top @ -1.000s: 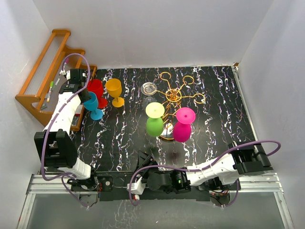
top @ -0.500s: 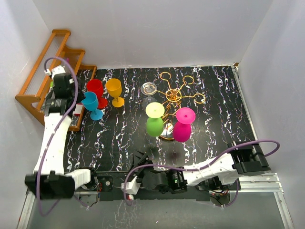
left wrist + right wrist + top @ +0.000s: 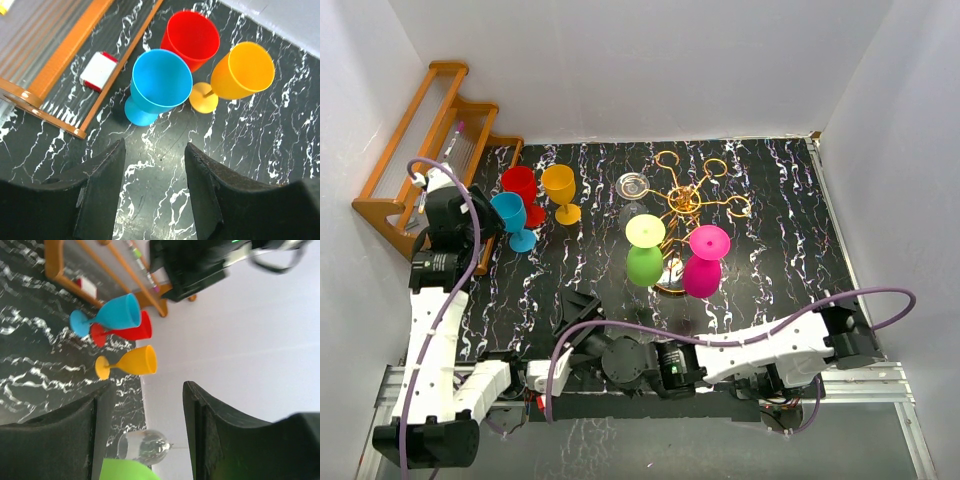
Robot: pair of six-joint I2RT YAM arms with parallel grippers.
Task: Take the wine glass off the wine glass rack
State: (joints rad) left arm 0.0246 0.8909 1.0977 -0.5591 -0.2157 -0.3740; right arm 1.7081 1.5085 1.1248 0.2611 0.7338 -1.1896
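The gold wire wine glass rack (image 3: 686, 203) stands at the middle back of the table. A green wine glass (image 3: 645, 251), a pink one (image 3: 705, 262) and a clear one (image 3: 632, 187) hang upside down from its arms. The clear glass (image 3: 145, 445) and the green glass's rim (image 3: 127, 471) show in the right wrist view. My left gripper (image 3: 455, 218) is open and empty at the far left, near the blue glass (image 3: 161, 82); its jaws (image 3: 154, 150) frame bare table. My right gripper (image 3: 578, 318) is open and empty high at the near edge, well short of the rack; in its own view (image 3: 147, 390) nothing is between the jaws.
Blue (image 3: 511, 216), red (image 3: 520, 186) and orange (image 3: 560, 189) glasses stand upright at the left back. An orange wooden slatted shelf (image 3: 415, 150) leans at the far left, with a small white and red box (image 3: 97, 71) under it. White walls enclose the table.
My left arm has drawn back from the blue glass toward the near left. My right arm has reached further left along the near edge. The glasses on the rack have not moved.
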